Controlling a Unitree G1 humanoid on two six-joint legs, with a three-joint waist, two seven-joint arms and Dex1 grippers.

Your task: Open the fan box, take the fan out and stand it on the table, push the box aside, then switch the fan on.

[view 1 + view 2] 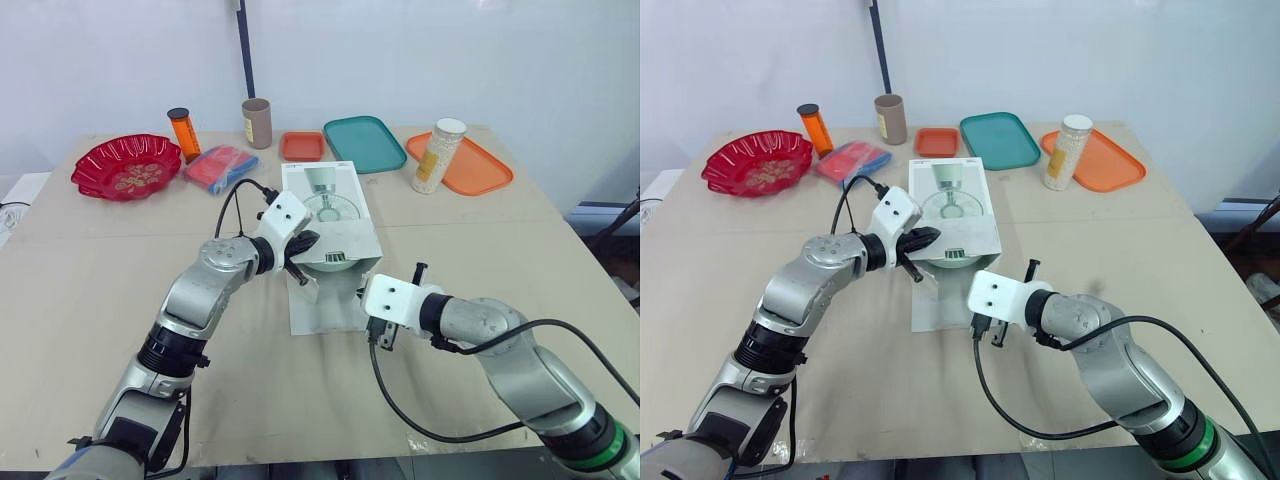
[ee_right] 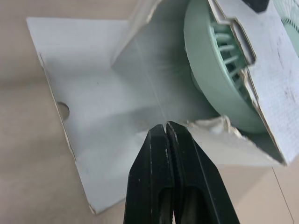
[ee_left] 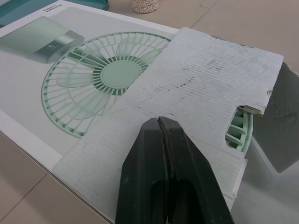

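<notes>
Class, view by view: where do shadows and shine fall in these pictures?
Left eye view: glints on the red glossy bowl. Right wrist view: the white cardboard fan box is shaded inside, beside the pale green fan. Left wrist view: dark shadow beyond its flap.

We read no legible text. Fan box (image 1: 330,200): short line of small print (image 3: 55,10) near far corner of top face, too tiny for us to read; printed fan picture beside it, tiny marks on pictured grey panel, illegible. Brown canister (image 1: 257,122): pale label (image 1: 248,128) on side, lettering unreadable to us.
</notes>
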